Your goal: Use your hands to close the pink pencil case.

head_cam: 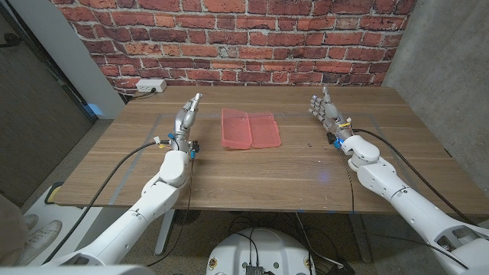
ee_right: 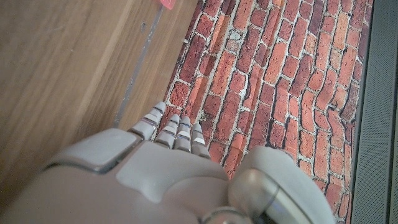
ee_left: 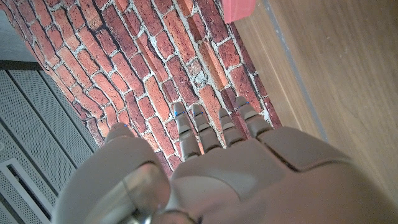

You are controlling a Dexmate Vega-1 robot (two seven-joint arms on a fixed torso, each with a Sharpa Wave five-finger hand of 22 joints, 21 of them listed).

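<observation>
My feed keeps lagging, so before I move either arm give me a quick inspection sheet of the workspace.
Surface: wooden table, faint tape lines marked on it.
Job's things: pink case lies open flat, mid-table, between the hands.
Clutter: nothing seen.
Hands: left robot hand and right robot hand hold nothing, fingers extended, apart from the case.
Cables: black cable along left arm, another along right arm.
Surroundings: brick wall behind; power strip at its foot.

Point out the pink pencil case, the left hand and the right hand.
pink pencil case (head_cam: pixel 249 129), head view, middle of the open case.
left hand (head_cam: pixel 186 117), head view, middle of the hand.
right hand (head_cam: pixel 325 111), head view, palm.
</observation>
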